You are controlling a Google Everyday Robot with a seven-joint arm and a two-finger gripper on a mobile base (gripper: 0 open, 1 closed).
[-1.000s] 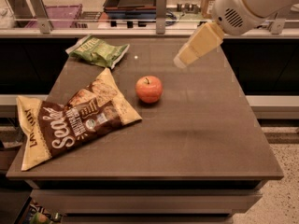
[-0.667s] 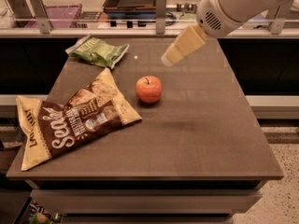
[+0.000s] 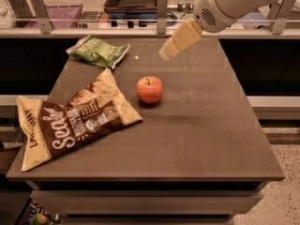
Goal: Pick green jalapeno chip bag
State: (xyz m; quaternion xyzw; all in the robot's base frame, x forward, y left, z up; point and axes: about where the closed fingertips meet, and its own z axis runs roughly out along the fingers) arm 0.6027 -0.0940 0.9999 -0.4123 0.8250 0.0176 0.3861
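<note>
The green jalapeno chip bag [image 3: 99,51] lies flat at the far left of the brown table [image 3: 197,139], small, crinkled and light green with a pale edge. My gripper [image 3: 165,54] hangs from the white arm at the upper right and points down-left above the far middle of the table. It is to the right of the bag and clear of it, holding nothing that I can see.
A red apple [image 3: 150,89] sits near the table's middle. A large brown and cream "Sea Salt" bag [image 3: 70,118] lies at the front left. A counter with trays and a rail [image 3: 136,27] runs behind the table.
My gripper and arm have moved left along the far side of the table, closer to the green bag. The bags and the apple have not moved.
</note>
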